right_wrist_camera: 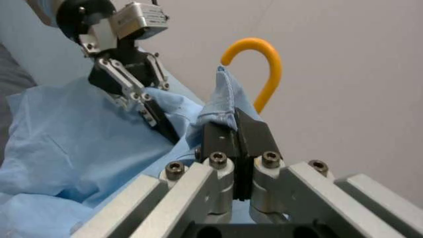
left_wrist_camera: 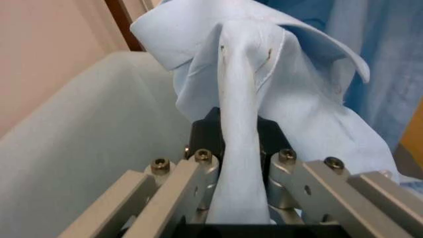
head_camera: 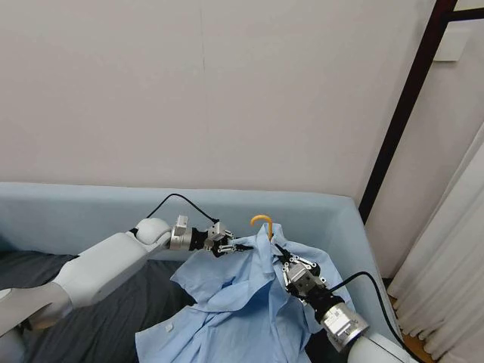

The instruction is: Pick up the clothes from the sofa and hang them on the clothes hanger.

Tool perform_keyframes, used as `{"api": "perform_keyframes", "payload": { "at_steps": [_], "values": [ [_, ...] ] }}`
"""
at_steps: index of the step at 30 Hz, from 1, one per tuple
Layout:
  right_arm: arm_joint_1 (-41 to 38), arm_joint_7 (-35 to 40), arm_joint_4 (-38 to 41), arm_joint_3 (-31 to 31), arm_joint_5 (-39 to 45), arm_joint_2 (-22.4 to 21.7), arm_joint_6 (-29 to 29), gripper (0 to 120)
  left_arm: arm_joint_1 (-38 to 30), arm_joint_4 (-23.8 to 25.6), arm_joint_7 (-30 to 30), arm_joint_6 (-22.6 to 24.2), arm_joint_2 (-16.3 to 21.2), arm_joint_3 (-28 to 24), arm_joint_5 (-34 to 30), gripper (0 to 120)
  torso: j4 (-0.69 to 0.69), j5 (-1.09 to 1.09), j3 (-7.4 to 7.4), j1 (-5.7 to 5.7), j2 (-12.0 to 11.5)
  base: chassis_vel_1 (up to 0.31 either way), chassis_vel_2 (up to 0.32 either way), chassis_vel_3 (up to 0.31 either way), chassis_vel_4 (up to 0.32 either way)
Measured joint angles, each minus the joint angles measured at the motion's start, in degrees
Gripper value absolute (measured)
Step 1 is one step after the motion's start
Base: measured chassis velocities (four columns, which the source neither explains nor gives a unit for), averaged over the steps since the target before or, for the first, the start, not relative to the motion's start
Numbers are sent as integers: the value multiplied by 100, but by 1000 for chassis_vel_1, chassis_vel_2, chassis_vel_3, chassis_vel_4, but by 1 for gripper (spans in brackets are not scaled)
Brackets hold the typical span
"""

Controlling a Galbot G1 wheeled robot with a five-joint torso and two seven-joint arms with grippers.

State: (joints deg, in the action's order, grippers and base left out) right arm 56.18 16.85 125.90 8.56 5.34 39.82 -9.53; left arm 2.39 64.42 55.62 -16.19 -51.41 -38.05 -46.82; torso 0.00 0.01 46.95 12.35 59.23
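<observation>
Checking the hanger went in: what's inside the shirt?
A yellow hook sticks out at the collar; anything below it is covered by the shirt. The left gripper and right gripper pinch fabric.

Our left arm (head_camera: 98,272) extends from the lower left, forward and toward the right, with the elbow low and the left wrist (head_camera: 180,234) about level. Our left gripper (head_camera: 240,246) points to the right, jaws pressed together on a fold of the light blue shirt (head_camera: 242,314). Our right arm (head_camera: 378,352) extends from the lower right corner, the right wrist (head_camera: 338,319) angled up and to the left. Our right gripper (head_camera: 280,257) points up toward the left one, jaws clamped on an edge of the same shirt. The two sets of tips are near each other but apart.
</observation>
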Motion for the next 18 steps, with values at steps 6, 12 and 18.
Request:
{"api": "perform_keyframes", "payload": {
  "at_steps": [6, 12, 18],
  "values": [
    [-358, -155, 105, -79, 77, -148, -17, 0, -447, 368, -72, 85, 280, -195, -317, 7, 0, 0, 0, 0, 0, 0, 0, 0, 0],
    [-582, -228, 203, -198, 292, -357, -74, 0, -976, 600, -106, 158, 465, -520, -637, 7, 0, 2, 0, 0, 0, 0, 0, 0, 0],
    [-766, -313, 468, -296, 575, -668, -183, 0, -1532, 653, -137, 180, 563, -766, -835, 7, 0, 1, 0, 0, 0, 0, 0, 0, 0]
  ]
}}
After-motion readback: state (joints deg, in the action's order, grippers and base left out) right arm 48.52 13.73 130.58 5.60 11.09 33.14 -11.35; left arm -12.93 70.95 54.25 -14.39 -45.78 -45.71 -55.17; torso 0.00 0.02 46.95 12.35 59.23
